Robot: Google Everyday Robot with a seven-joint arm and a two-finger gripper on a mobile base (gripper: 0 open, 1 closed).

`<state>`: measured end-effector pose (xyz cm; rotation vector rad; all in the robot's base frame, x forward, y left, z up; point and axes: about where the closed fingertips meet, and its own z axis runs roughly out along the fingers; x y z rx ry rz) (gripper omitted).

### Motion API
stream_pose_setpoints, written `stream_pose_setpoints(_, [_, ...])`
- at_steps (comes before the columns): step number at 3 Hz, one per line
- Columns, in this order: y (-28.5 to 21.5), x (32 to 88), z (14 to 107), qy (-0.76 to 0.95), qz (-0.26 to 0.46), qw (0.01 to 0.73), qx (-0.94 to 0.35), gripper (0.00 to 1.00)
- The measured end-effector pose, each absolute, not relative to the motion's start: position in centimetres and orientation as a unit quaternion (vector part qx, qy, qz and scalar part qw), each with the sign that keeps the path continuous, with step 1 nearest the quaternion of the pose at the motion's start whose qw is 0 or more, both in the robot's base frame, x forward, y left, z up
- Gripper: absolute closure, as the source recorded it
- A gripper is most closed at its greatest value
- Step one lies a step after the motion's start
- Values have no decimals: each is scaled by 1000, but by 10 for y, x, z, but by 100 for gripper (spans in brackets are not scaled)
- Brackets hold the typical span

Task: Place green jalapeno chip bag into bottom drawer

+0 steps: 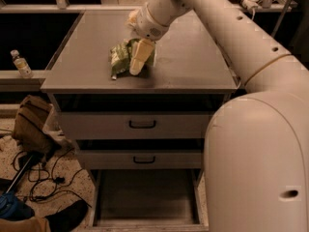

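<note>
The robot's pale arm (231, 37) fills the 3 o'clock side and hides the right edge of the one grey cabinet (193, 66). The cabinet has three drawers. Two are shut, each with a black handle (142, 124). The bottom drawer (145, 197), at 6 o'clock, is pulled out and cut off by the lower edge. One chip bag (119, 57), crumpled green foil with pale print, lies on the cabinet top. The gripper (136, 62) points down at the bag's 3 o'clock edge, overlapping it; it is spread. One bottle (20, 64) stands at 9 o'clock.
</note>
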<state>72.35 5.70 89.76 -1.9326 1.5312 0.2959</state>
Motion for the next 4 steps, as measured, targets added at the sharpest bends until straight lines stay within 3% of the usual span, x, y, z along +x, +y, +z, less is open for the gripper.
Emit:
stream_pose_setpoints(1, [58,726,874,593,129,306,-734,0])
stream_pose_setpoints(4, [58,726,873,593,129,305,-734,66])
